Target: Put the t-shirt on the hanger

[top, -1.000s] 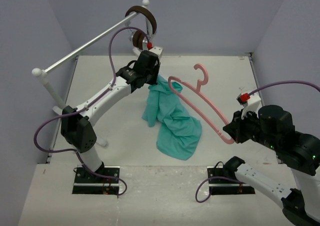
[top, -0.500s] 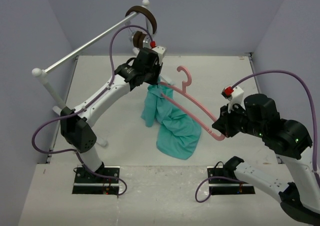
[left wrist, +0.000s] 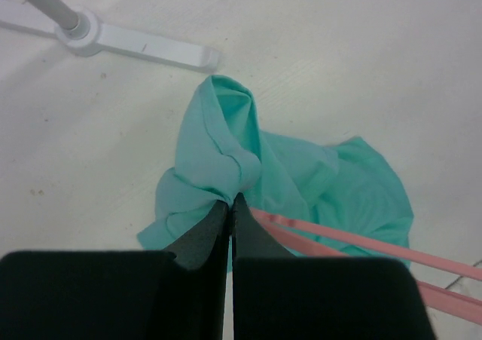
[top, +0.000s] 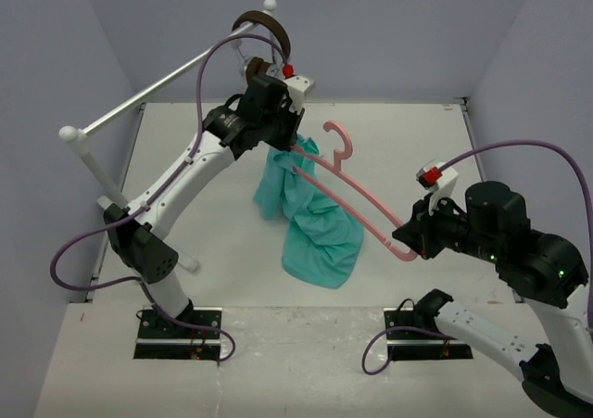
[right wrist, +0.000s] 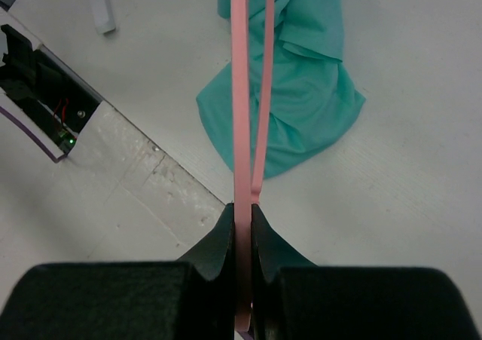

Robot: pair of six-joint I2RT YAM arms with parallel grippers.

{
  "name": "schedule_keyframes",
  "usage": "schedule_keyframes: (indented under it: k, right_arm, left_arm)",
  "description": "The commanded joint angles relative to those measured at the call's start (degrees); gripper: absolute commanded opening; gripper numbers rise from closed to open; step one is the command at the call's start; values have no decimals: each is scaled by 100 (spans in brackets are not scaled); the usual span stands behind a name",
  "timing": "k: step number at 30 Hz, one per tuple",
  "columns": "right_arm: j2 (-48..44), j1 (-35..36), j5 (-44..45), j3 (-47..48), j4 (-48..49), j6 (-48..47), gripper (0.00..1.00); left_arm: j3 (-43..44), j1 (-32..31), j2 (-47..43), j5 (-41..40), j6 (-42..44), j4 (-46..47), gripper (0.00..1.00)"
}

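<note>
Two robot arms work one teal t-shirt (top: 313, 221) and one pink plastic hanger (top: 355, 198) over a white table (top: 435, 149). The left gripper (top: 285, 142), raised above the middle of the table, has its two fingers pinched together on a bunched fold of the t-shirt; in the left wrist view the fabric (left wrist: 224, 148) gathers right at the closed fingertips (left wrist: 218, 219). From that pinch the single garment hangs down, and its lower part lies crumpled on the tabletop. The right gripper (top: 414, 242) is clamped on one outer corner of the hanger, the pink bar (right wrist: 241, 91) passing straight between its closed fingers (right wrist: 218, 238). The hanger is held off the table, stretched between the two grippers. Its two thin bars run across the front of the t-shirt (right wrist: 305, 91) toward the left gripper, and its one curved hook points toward the back wall. Behind the left arm stands one silver metal rail (top: 171, 86) with a white knob at each of its two ends. One pair of brown headphones (top: 264, 21) hangs over it near the far knob. One white foot of the rack (left wrist: 143, 44) rests on the table to the left of the cloth.
</note>
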Motion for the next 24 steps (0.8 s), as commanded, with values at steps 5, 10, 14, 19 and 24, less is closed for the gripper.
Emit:
schedule_keyframes:
  k: [5, 10, 14, 19, 24]
  right_arm:
    - [182, 28, 539, -1078, 2157, 379, 0]
    - [-535, 28, 1702, -1733, 2806, 1077, 0]
    - [-1177, 19, 2078, -2119, 3041, 1577, 0]
    - [-1355, 28, 2802, -1836, 2334, 1973, 0]
    - [-1461, 28, 3959, -1215, 924, 2244, 0]
  left_arm:
    - [945, -307, -694, 1115, 501, -540, 0]
    - [884, -307, -1110, 524, 533, -581, 0]
    - [845, -307, -1063, 145, 490, -591, 0]
    - [856, -316, -871, 128, 426, -605, 0]
    - [943, -316, -696, -474, 291, -385, 0]
